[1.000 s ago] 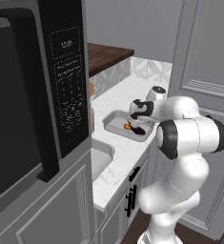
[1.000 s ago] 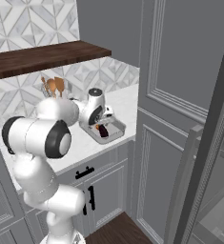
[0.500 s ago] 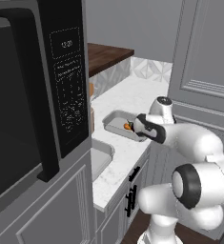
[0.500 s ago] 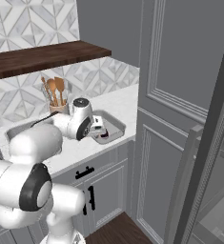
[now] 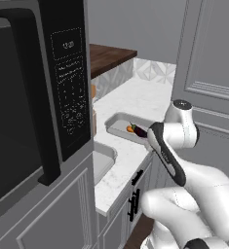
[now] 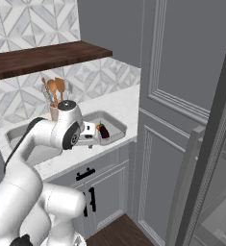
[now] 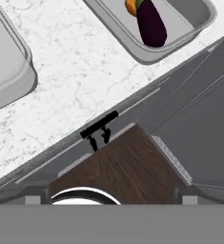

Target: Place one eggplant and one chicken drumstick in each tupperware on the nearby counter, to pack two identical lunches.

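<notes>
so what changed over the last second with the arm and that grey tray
The white arm swung away from over the shallow grey rectangular tray, pulling back off the white marbled counter toward the cabinet fronts. The dark purple eggplant and the orange piece beside it lie in the tray as before. The second grey tray stayed put.
</notes>
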